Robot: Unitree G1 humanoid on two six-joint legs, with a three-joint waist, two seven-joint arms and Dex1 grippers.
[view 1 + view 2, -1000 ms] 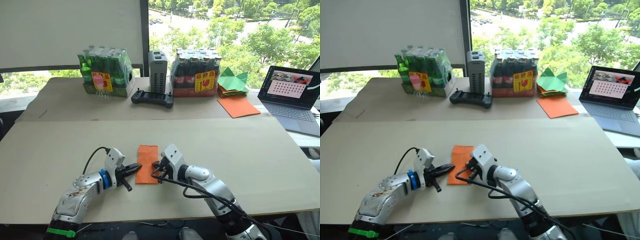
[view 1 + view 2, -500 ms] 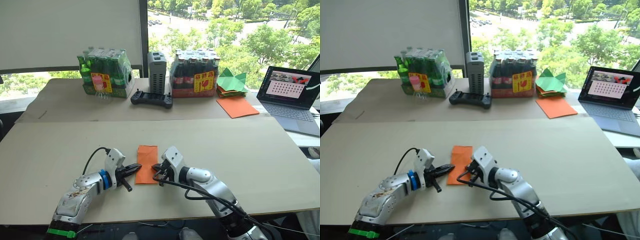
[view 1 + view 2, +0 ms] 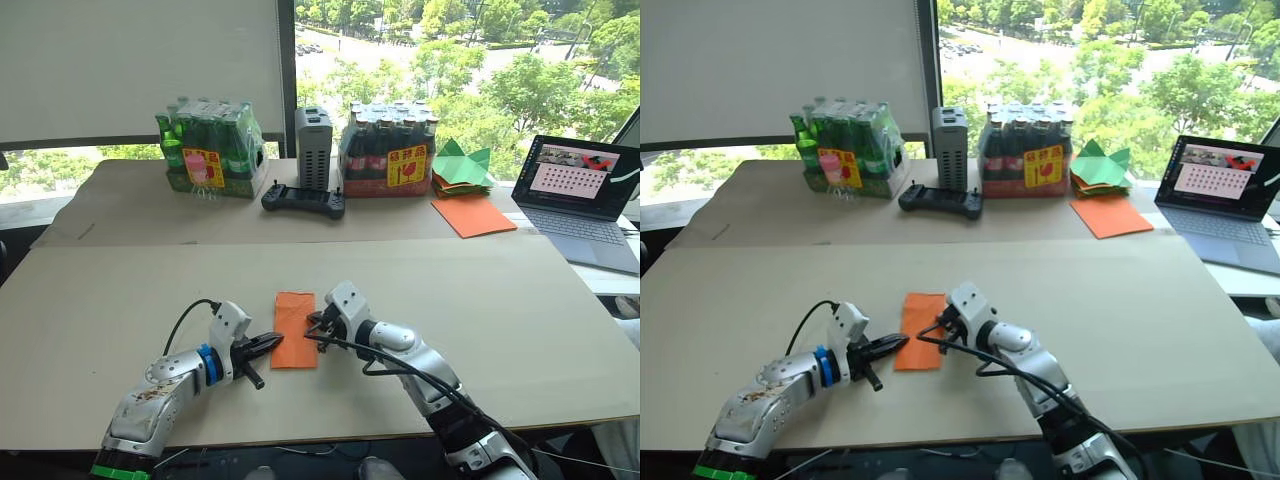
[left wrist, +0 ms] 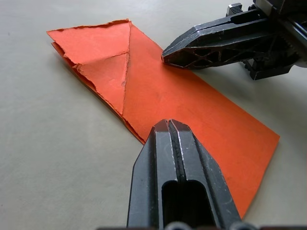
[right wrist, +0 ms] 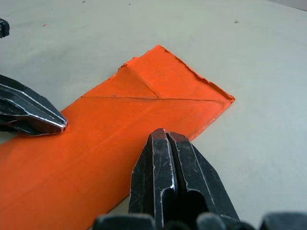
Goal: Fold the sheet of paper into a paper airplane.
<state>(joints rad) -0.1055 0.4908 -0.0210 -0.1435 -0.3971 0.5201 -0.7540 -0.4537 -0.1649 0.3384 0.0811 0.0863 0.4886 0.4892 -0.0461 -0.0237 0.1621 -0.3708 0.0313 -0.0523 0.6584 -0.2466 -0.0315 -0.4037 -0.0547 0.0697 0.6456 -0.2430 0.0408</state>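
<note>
The sheet of paper is bright orange and lies flat on the near table, folded into a long narrow strip. Triangular corner flaps are creased in at its far end. My left gripper is shut, and its tip rests on the strip's left edge near the middle. My right gripper is also shut and touches the opposite, right edge about halfway along. Neither gripper has paper between its fingers. The left gripper's tip also shows in the right wrist view.
On the far table stand a pack of green bottles, a grey box, a black controller and a pack of dark bottles. Further right are green paper shapes, a smooth orange sheet and a laptop.
My right gripper has moved a little along the strip's right edge, away from me, and is still about halfway. The left gripper has stayed where it was.
</note>
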